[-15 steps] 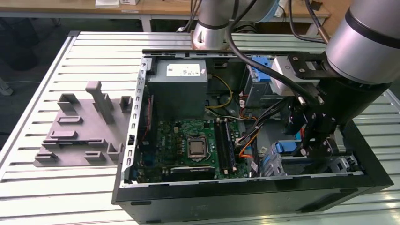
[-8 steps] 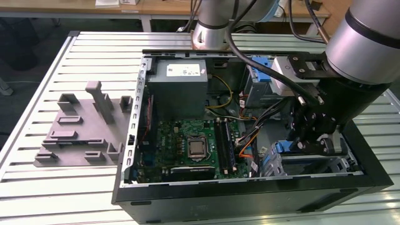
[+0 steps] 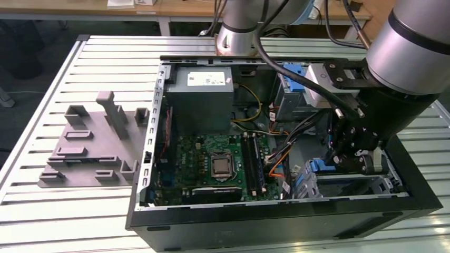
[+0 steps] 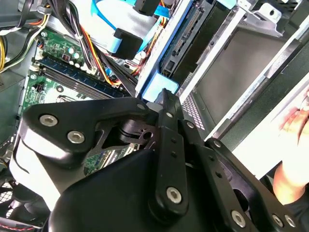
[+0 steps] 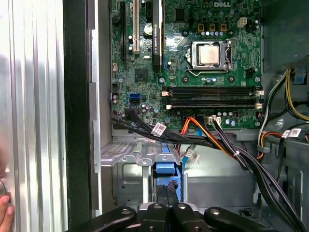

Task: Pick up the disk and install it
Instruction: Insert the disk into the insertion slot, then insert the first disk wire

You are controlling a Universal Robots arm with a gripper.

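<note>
Gripper (image 5: 169, 192) low in the open computer case (image 3: 281, 212), at four o'clock: fingers (image 4: 168, 112) closed together, tips touching the blue frame of the disk (image 5: 169, 169), standing edge-on in the drive cage (image 5: 126, 153). Motherboard (image 3: 198, 153) farther in, toward eight o'clock.

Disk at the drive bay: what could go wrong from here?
1. The gripper only touches the disk, standing edge-on at the metal bay; a slight tilt could jam its blue frame against the bay wall.
2. The black and orange cables run close beside the bay and could snag.
3. A person's hand is beside the case, near the gripper.
</note>
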